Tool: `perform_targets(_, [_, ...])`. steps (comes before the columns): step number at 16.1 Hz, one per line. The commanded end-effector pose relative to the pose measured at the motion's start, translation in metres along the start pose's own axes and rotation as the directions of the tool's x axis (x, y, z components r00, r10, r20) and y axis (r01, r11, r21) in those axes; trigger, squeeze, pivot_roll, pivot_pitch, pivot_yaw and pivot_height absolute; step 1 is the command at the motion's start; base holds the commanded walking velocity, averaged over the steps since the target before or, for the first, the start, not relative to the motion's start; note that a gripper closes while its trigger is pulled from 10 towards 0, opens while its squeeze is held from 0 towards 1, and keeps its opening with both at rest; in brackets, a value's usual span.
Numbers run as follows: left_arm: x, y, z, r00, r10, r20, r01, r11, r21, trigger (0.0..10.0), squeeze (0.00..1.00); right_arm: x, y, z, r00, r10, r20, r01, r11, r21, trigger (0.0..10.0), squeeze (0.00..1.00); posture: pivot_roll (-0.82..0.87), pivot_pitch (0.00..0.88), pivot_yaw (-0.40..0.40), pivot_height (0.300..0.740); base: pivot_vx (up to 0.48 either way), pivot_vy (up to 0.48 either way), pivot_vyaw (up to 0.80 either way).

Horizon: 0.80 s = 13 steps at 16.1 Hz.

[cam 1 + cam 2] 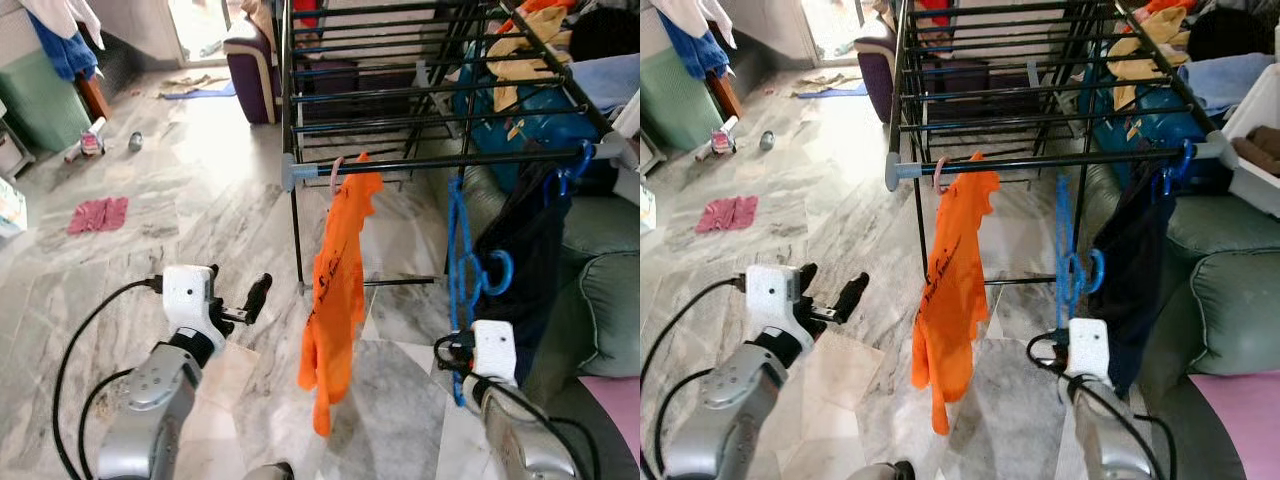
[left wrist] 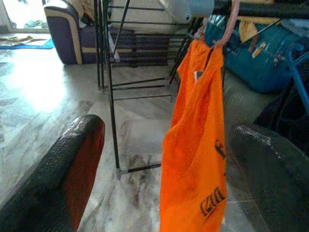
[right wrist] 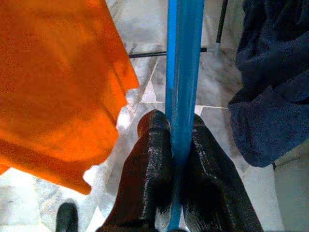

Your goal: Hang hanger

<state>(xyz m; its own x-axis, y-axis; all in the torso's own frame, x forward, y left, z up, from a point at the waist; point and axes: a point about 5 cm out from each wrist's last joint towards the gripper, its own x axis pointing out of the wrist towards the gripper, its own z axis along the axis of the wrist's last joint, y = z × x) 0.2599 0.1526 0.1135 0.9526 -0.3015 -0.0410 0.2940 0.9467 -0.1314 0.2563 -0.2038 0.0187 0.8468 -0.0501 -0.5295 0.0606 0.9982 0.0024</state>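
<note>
Right gripper (image 3: 176, 145): two black fingers (image 3: 149, 164) pressed tight on blue hanger (image 3: 182, 72), hanger strip runs between them. Hanger stands upright, top part reaches up to front rail of black drying rack (image 1: 440, 160), between orange garment (image 1: 338, 290) and dark navy cloth (image 1: 525, 240). Left gripper (image 1: 240, 300): fingers wide apart, hold nothing, high over marble floor (image 1: 180, 190), pointing toward orange garment.

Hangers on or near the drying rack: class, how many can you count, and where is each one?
3. A pink hanger carries the orange shirt on the rack's front bar. A blue hanger is gripped by the right end effector. Another blue hanger holds the dark garment. More may be hidden.
</note>
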Motion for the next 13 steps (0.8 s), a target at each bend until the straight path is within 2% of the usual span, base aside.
perform_targets(1, [0.001, 0.001, -0.001, 1.000, 0.004, 0.006, -0.004, 1.000, 0.004, 10.0, 0.00, -0.001, 0.001, 0.010, 1.000, 0.005, 0.030, -0.004, 1.000, -0.004, 10.0, 0.00, 0.04, 0.000, 0.039, 0.740, 0.277, 0.000, 0.00])
perform_targets(6, [0.003, 0.003, -0.004, 1.000, 0.006, 0.018, -0.006, 1.000, 0.001, 10.0, 0.00, -0.004, 0.004, 0.020, 0.999, 0.018, 0.029, -0.017, 1.000, -0.017, 10.0, 0.00, 0.04, 0.000, 0.024, 0.740, 0.355, 0.000, 0.00])
perform_targets(13, [0.003, 0.002, -0.007, 1.000, 0.003, 0.016, -0.003, 1.000, 0.000, 10.0, 0.00, -0.002, 0.010, 0.022, 0.999, 0.051, -0.006, -0.051, 0.999, -0.014, 10.0, 0.00, 0.05, 0.000, 0.021, 0.740, 0.377, 0.035, 0.00])
